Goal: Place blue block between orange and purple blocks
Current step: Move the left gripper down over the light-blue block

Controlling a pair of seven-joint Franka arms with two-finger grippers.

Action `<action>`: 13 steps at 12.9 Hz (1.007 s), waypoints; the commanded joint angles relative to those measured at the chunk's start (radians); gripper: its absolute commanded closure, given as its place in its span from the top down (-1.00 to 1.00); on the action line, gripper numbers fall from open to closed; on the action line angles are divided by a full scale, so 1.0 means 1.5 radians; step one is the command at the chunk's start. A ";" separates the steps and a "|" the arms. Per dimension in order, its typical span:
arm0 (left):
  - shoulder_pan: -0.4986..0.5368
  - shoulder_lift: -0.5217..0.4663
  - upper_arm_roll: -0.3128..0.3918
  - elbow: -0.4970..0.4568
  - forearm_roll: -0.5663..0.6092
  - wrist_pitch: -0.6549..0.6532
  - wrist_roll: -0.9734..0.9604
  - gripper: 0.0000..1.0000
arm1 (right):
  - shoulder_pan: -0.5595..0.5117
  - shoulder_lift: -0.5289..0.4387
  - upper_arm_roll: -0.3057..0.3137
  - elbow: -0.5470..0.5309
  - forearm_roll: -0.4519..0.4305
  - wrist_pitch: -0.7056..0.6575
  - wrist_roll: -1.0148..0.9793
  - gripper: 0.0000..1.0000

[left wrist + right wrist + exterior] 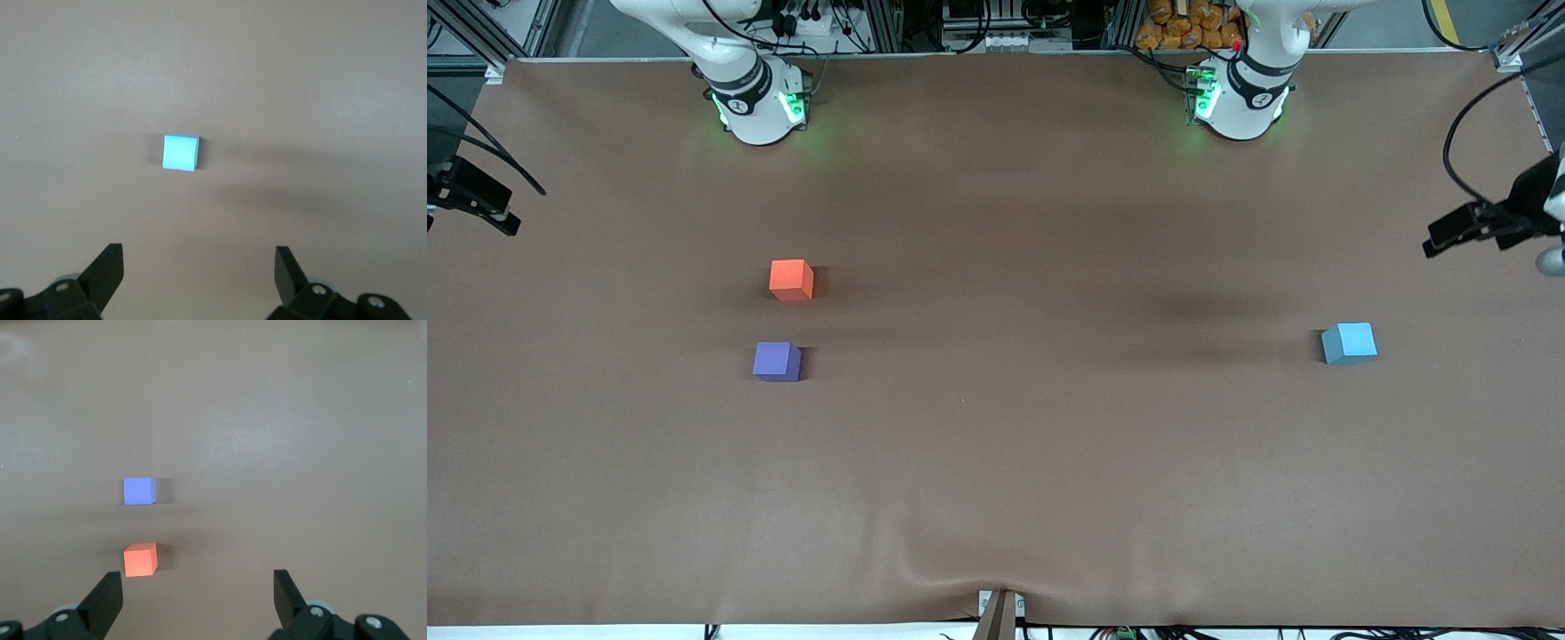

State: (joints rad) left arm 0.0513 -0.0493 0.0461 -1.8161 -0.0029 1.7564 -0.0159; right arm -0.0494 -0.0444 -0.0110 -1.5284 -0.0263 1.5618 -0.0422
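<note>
Toward the left arm's end of the table I see the blue block [1349,343] sitting alone on the brown table cover [1014,444], flat on one face and turned slightly askew. Well apart from it, toward the right arm's end, the orange block [791,279] and the purple block [776,361] stand near each other with a bare gap between them, the purple one nearer the front camera. My left wrist view has the blue block [181,153] out ahead of the gripper, untouched; my right wrist view shows the purple block [139,491] and the orange block [140,559] on bare cover.

The cover is matte and smooth except for a pucker at its near edge, where a bracket [1000,613] sticks up. Along the top edge of the table I make out aluminium framing, cables and some orange packets [1187,25].

The left gripper [199,270] hangs in the air over the cover at its own end of the table, fingers spread wide and holding nothing. The right gripper [197,592] hangs likewise over its end, fingers apart and empty. Both bases glow green.
</note>
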 commanded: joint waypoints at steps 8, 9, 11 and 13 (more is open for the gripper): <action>0.032 0.088 -0.004 -0.248 -0.056 0.396 0.090 1.00 | -0.009 0.006 0.005 0.014 0.004 -0.007 0.009 1.00; 0.036 0.117 -0.003 -0.248 -0.056 0.413 0.092 1.00 | -0.009 0.006 0.006 0.014 0.003 -0.006 0.009 1.00; 0.073 0.174 -0.007 -0.251 -0.054 0.490 0.125 1.00 | -0.008 0.006 0.005 0.014 0.004 -0.007 0.009 1.00; 0.076 0.211 -0.006 -0.249 -0.052 0.530 0.145 1.00 | -0.008 0.006 0.005 0.014 0.003 -0.008 0.009 1.00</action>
State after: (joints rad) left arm 0.1487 0.2211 0.0459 -2.1972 -0.0683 2.4950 0.1634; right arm -0.0508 -0.0441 -0.0109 -1.5284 -0.0261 1.5618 -0.0422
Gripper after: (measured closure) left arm 0.000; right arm 0.000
